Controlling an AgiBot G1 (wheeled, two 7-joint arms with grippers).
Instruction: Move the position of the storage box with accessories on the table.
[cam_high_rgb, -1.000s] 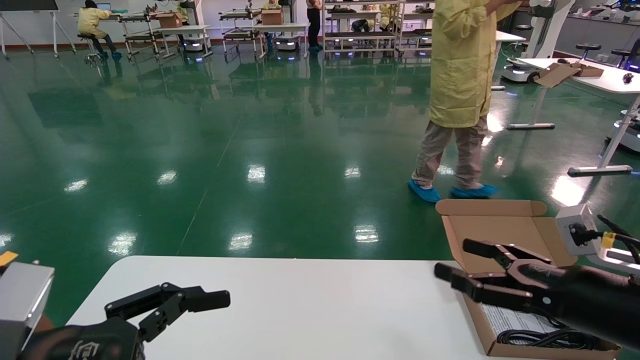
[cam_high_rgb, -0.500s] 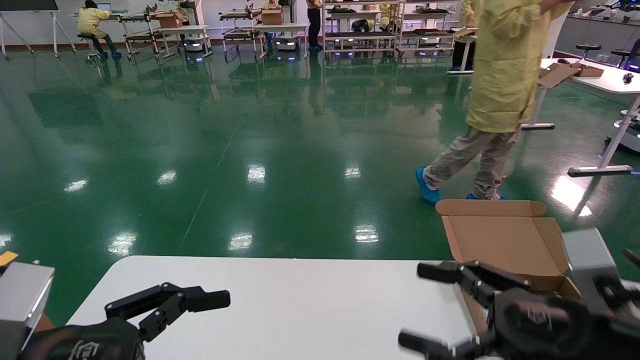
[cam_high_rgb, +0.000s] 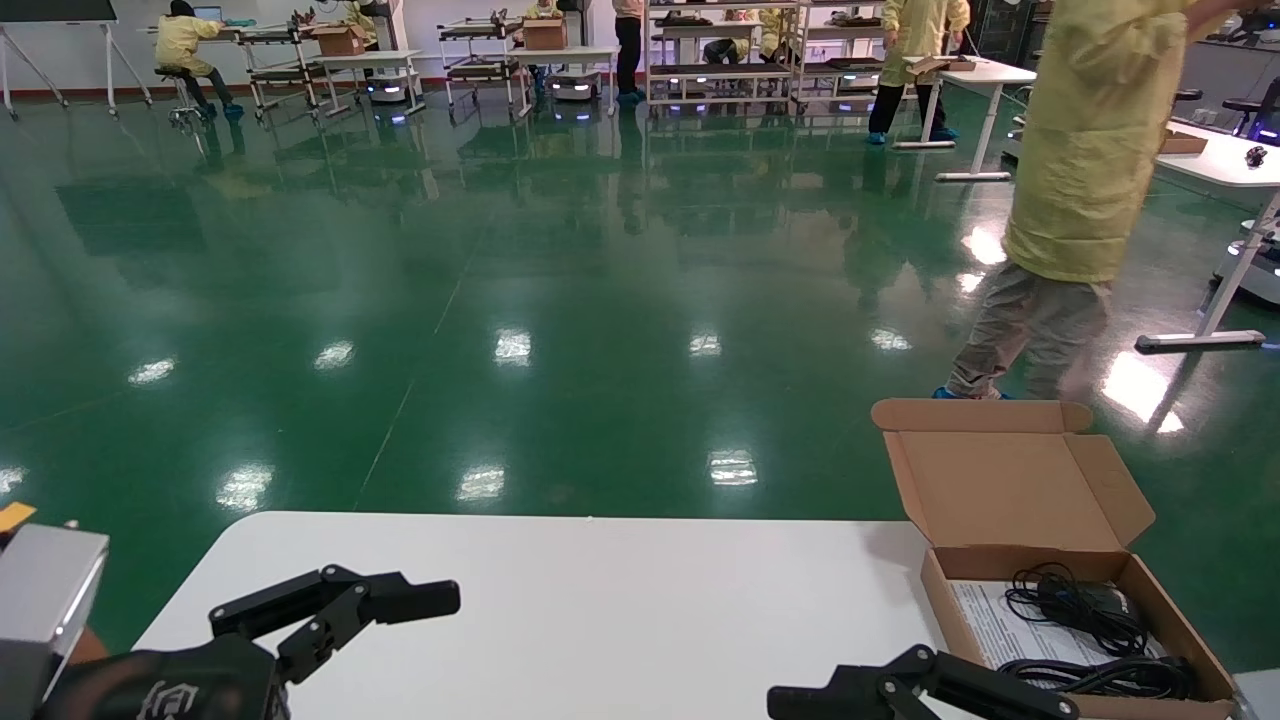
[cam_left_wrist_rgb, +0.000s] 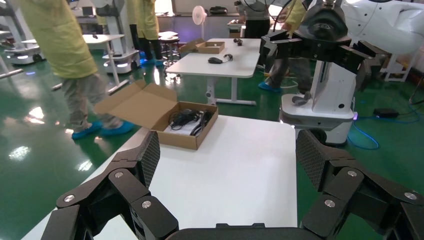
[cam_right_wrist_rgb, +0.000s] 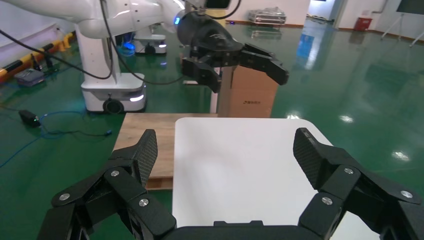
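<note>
Open brown cardboard storage box of black cables at the white bench's far right corner; right end effector wide beside it, high above the bench.

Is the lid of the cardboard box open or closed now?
Open. The storage box has its flap lid raised behind it, so the black cables and white paper sheet inside show.

Black end effector linkages, textured pads, silver screws.

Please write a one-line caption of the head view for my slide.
Open storage box with cables on the white table; both grippers, left and right, open and empty.
</note>
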